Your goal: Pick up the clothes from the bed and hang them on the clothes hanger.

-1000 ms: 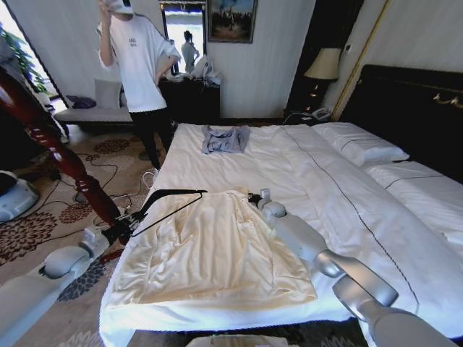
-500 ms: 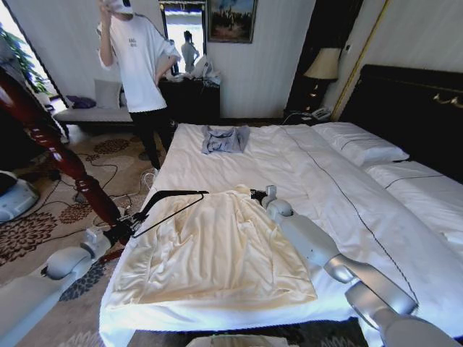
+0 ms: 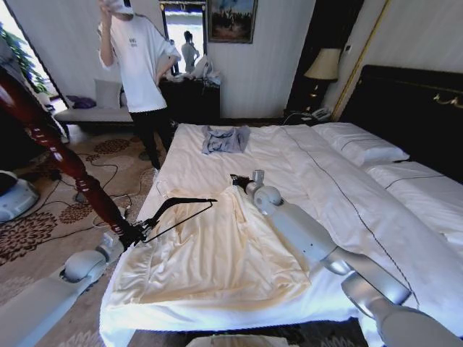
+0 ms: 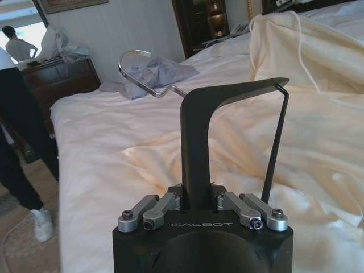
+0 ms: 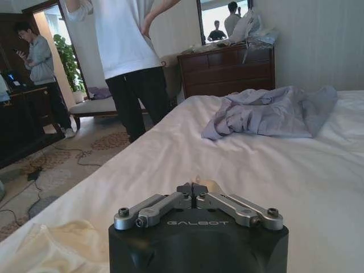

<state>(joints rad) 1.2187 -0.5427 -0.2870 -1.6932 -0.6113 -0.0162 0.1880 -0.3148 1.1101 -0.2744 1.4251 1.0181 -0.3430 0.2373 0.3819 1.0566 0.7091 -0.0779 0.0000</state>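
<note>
mid-threading: left gripper (image 4: 196, 200) clamped on black hanger (image 3: 181, 206) at bed (image 3: 347, 195) edge, just beside cream shirt's (image 3: 217, 253) collar; right gripper (image 5: 193, 190) pinched shut on collar fabric, lifting it. next, probably sliding hanger arm into neck hole.

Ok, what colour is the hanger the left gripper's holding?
Black, with a silver wire hook; the clothes hanger shows best in the left wrist view.
</note>
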